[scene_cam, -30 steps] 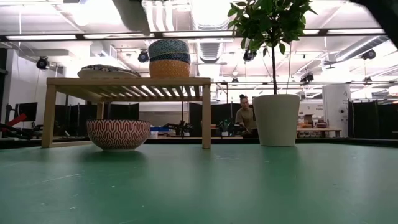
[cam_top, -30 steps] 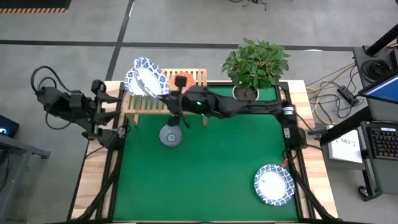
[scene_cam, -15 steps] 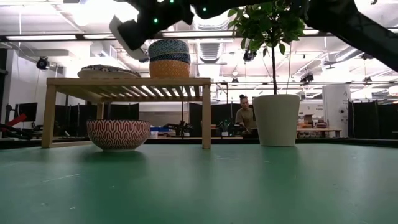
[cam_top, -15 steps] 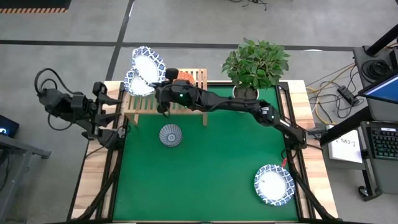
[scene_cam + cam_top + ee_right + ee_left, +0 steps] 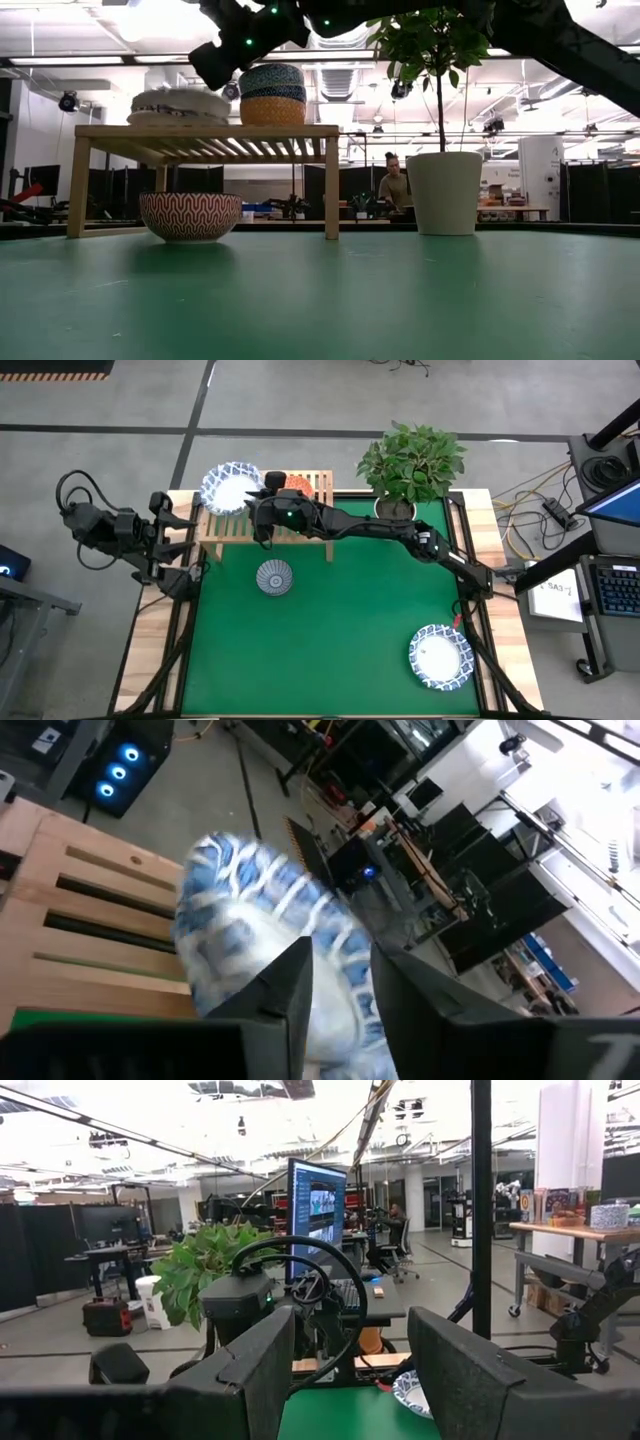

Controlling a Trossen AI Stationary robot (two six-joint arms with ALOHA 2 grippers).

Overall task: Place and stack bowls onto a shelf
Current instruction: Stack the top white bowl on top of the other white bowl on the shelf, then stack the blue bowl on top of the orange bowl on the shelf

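Where shelf point(image 5: 300, 525) ends: plant pot point(image 5: 444, 193).

A leafy green plant point(image 5: 411, 462) in a white pot point(image 5: 445, 192) stands at the counter's far edge, at about one o'clock from its middle. The counter point(image 5: 350, 630) has a green mat with bare wood borders. At three o'clock, off the counter, lie a keyboard point(image 5: 621, 590), papers point(image 5: 556, 595) and cables point(image 5: 535, 510). A seated person point(image 5: 393, 186) shows far behind the pot. A monitor point(image 5: 318, 1205) glows close beside the counter, at its right.
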